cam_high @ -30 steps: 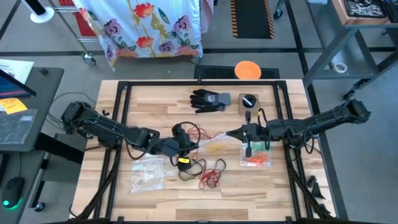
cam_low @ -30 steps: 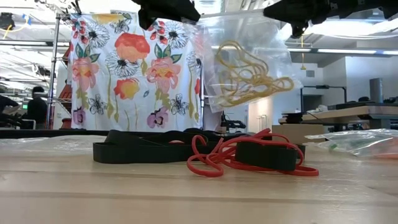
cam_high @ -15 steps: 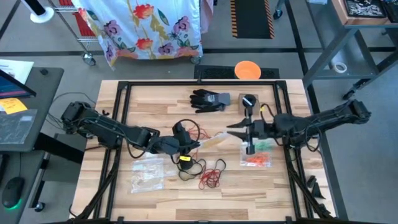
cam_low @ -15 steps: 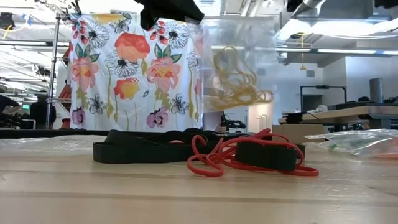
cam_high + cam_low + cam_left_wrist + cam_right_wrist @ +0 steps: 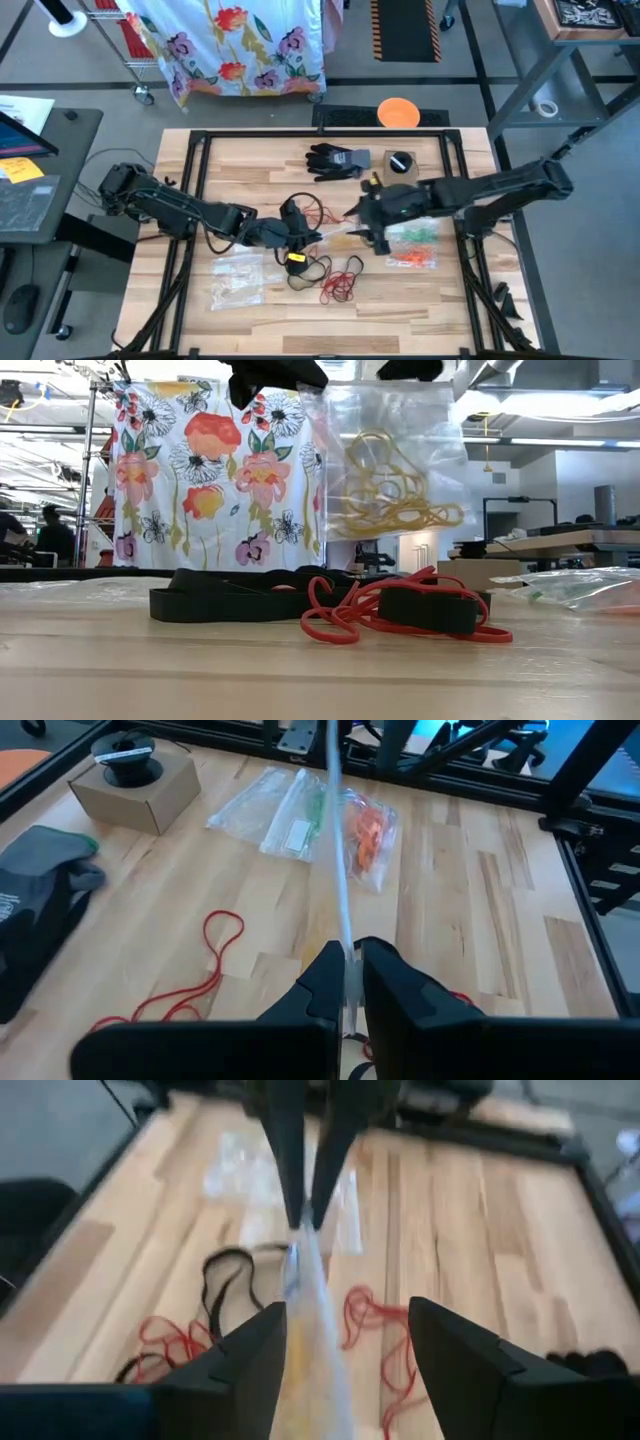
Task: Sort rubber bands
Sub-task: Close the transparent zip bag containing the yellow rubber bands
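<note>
1. Rubber bands, high view: red and black ones point(image 5: 338, 278) lie loose on the bench point(image 5: 240, 165) near the front middle. Left tool point(image 5: 312, 234) is clamped on the clear bag of yellow bands point(image 5: 340, 226), held above bench centre. Right tool point(image 5: 366, 222) sits at the bag's other end. Bag of green and orange bands point(image 5: 415, 246) lies flat on the right side, another clear bag point(image 5: 237, 279) front left. Black glove point(image 5: 337, 160) and small cardboard box point(image 5: 400, 164) at the back.
2. Low view: yellow bands point(image 5: 395, 485) hang inside the raised bag, well clear of the bench. Red bands point(image 5: 352, 610) and wide black bands point(image 5: 240, 598) rest on the wood below.
3. Left wrist view: fingers point(image 5: 326, 982) pinch the bag's edge tight, bag seen edge-on.
4. Right wrist view: fingers point(image 5: 463, 1358) stand wide apart, either side of the bag, not gripping it.
5. Step, by my read: bagging or closing the yellow batch, right tool between grips.
6. Next move likely needs the right tool to close on the bag's free edge without pulling it from the left grip; red and black bands not sorted yet.
</note>
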`<state>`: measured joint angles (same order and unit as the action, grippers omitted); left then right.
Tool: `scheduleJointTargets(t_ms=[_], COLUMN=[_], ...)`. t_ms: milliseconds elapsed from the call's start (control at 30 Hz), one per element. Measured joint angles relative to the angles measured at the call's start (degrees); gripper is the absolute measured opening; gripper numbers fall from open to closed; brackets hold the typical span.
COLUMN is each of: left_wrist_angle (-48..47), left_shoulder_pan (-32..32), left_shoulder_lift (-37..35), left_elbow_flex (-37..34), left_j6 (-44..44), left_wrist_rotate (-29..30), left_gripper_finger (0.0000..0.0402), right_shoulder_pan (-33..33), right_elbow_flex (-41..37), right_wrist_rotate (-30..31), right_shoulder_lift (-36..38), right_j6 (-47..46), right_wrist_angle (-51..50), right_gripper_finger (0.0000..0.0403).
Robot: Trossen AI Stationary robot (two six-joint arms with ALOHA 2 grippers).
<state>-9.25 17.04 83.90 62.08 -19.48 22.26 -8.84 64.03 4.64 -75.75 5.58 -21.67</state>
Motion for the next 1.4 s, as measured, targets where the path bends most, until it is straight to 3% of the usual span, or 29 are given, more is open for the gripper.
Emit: scheduleJointTargets(t_ms=[300, 400, 500, 567, 800, 1000, 1167, 1400], left_wrist_angle=[-0.26, -0.36, -0.4, -0.36, 0.0, -2.91, -10.7, -8.73], left_shoulder_pan=[-0.02, -0.02, -0.02, -0.02, 0.61, 0.57, 1.15, 3.75], left_shoulder_lift=[-0.02, -0.02, -0.02, -0.02, -0.02, -0.03, -0.07, -0.07], left_elbow_flex=[0.03, 0.05, 0.07, 0.07, -0.07, -0.07, -1.41, -5.07], left_j6=[1.59, 2.18, 2.29, 2.28, 12.9, 17.13, 13.81, 11.44], left_wrist_rotate=[-0.01, -0.02, -0.04, -0.02, 0.29, 9.57, 9.57, 9.21], left_gripper_finger=[0.0014, 0.0014, 0.0021, 0.0034, 0.0109, 0.0149, 0.0152, 0.0152], right_shoulder_pan=[-0.15, -0.11, -0.11, -0.12, -0.13, -0.97, -7.81, -28.29], right_elbow_flex=[7.62, 8.53, 8.57, 8.57, 8.57, 8.56, 3.27, -11.32], right_wrist_rotate=[0.13, 1.26, 1.31, 1.29, 1.32, 1.41, 1.72, -0.98], right_shoulder_lift=[-10.19, -11.69, -11.69, -11.36, -7.67, -2.57, 5.42, 20.3], right_j6=[-2.89, -4.64, -4.67, -4.1, -7.06, -15.43, -28.09, -53.59], right_wrist_angle=[-10.41, -11.27, -11.29, -11.48, -17.04, -30.81, -37.26, -28.95], right_gripper_finger=[0.0163, 0.0115, 0.0038, 0.0012, 0.0002, 0.0001, 0.0001, 0.0])
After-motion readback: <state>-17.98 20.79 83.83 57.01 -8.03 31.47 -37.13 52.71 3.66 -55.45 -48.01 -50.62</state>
